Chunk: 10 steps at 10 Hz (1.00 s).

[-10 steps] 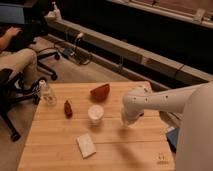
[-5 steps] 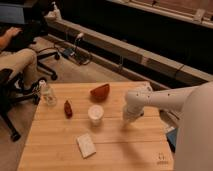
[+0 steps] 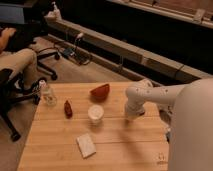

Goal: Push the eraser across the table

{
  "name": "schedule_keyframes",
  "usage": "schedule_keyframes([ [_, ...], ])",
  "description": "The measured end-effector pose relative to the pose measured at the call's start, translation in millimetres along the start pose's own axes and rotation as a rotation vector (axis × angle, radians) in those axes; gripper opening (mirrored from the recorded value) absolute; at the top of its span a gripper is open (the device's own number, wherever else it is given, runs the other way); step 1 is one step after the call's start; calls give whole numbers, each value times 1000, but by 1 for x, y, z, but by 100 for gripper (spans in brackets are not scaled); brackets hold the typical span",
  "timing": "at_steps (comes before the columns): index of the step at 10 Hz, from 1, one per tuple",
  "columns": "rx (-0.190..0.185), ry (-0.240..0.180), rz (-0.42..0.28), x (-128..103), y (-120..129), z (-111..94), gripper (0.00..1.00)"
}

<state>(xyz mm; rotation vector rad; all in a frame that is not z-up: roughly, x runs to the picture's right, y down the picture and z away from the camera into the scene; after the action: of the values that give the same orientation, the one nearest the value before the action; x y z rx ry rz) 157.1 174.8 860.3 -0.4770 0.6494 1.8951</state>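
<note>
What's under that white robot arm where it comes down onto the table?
The gripper hangs low over the wooden table, right of the white cup. Only bare planks show around it; what is directly beneath can't be made out.

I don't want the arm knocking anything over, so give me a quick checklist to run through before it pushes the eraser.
1. Eraser in sight: cannot tell; a white block lies in plain view near the front edge, but the views don't make clear whether it is the eraser.
2. Gripper low over the table, right of the white cup: ok.
3. Leftward path: not ok; the cup stands close.
4. Path toward the near edge: ok, bare planks.
5. Seated person apart from the arm: ok.
</note>
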Motion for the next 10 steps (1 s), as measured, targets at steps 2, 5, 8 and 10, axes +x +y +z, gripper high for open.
schedule_keyframes([
  [2,19,-7,-8,-11,-1,2,0],
  [5,62,-45,-24,-39,1,3,0],
  [8,116,-83,5,-67,-18,2,0],
  [10,154,-101,64,-81,-44,-3,0],
])
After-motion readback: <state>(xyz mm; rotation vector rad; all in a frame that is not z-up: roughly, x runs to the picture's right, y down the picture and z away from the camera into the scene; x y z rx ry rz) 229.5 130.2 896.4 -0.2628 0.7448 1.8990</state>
